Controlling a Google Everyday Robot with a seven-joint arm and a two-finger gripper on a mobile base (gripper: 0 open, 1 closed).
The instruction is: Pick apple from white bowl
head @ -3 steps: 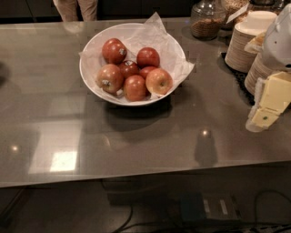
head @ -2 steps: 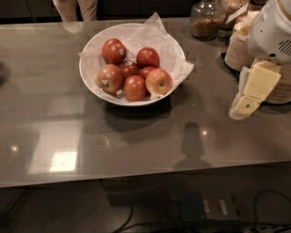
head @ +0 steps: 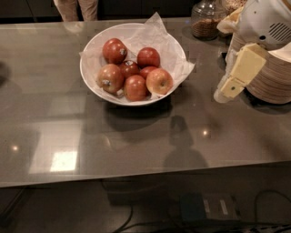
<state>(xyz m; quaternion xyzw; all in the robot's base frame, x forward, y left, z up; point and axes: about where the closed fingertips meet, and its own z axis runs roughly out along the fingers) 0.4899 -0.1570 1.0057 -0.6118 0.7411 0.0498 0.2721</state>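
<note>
The white bowl (head: pixel 87 79), lined with crumpled white paper, sits on the grey table at centre left. It holds several apples. The palest one, the yellow-orange apple (head: pixel 159 81), lies at the bowl's front right, touching darker red apples (head: pixel 114 50) beside and behind it. My gripper (head: pixel 226 92) hangs from the white arm at the right, above the table. It is to the right of the bowl and apart from it, pointing down and to the left. It holds nothing.
A stack of beige paper bowls (head: pixel 273 79) stands right behind the gripper. A glass jar (head: pixel 204 20) stands at the back right. A person's legs (head: pixel 75 7) show beyond the table's far edge. Cables lie under the front edge.
The gripper has moved left and farther back over the table, closer to the bowl. The bowl and apples have not moved.
</note>
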